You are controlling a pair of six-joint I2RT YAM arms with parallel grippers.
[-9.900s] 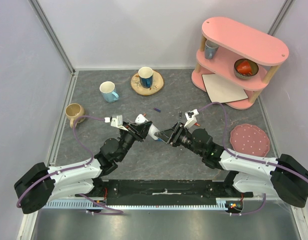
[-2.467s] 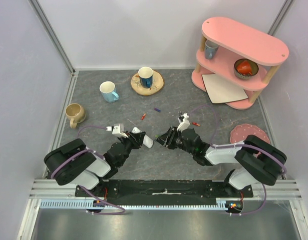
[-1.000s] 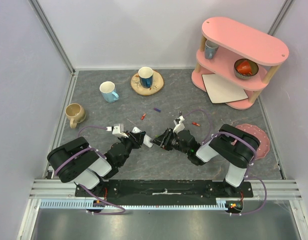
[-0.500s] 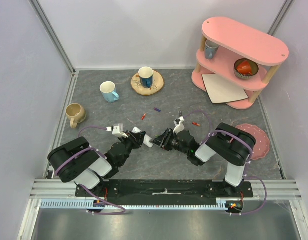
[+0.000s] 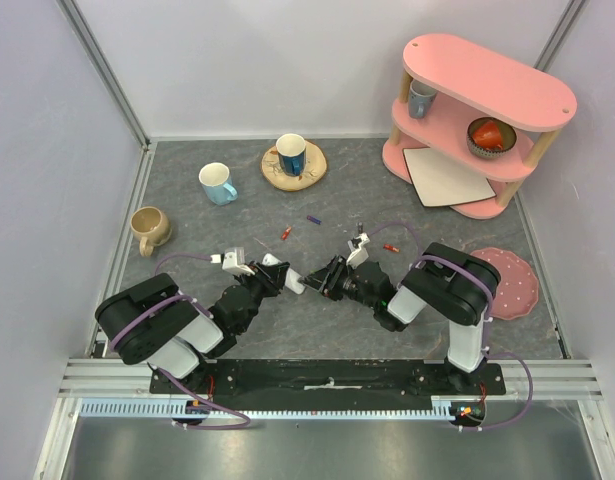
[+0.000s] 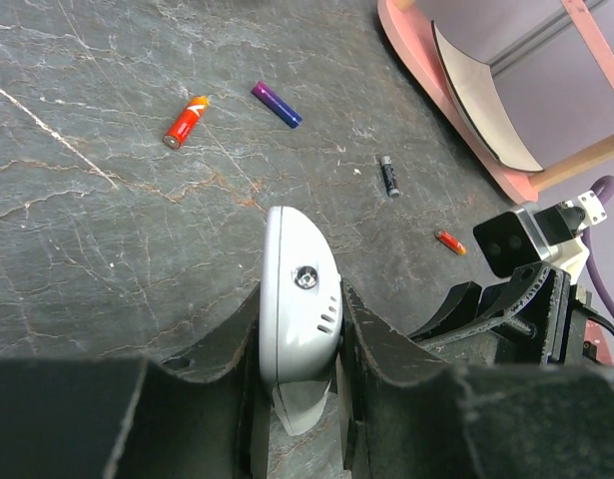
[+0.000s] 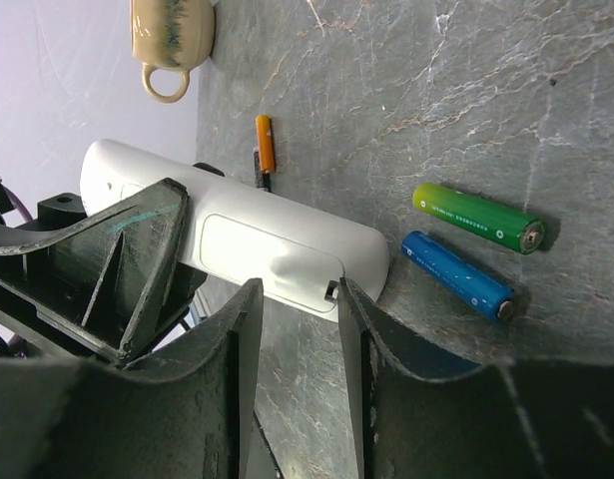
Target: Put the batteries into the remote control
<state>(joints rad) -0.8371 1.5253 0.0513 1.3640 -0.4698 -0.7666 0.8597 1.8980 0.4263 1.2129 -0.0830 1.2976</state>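
**Holding the remote edge-on while the right hand lines up on its back cover**

Gripping the remote control [image 6: 299, 324] by its broad front and back, the left hand [image 6: 297, 419] is clamped tight on the lower body, leaving the rounded end jutting out over the counter [image 6: 107, 249]. That white shell looks light, stiff and smooth, so a pinch on the broad faces, as here, should hold better than one on the curved end.

Opposite it, the right hand [image 7: 295, 389] stands partly open with nothing between its fingers, poised just beside the battery cover [image 7: 267, 249]. The cover's small catch is probably the place to press; thin plastic may flex or snap if forced.

Further out lie the batteries: a green one [image 7: 478, 218] and a blue one [image 7: 456, 274] side by side, plus a red one [image 6: 185, 121], a purple one [image 6: 276, 104] and a dark one [image 6: 388, 176]. They are small hard cylinders, likely to roll and slip.

No lettering is readable anywhere.
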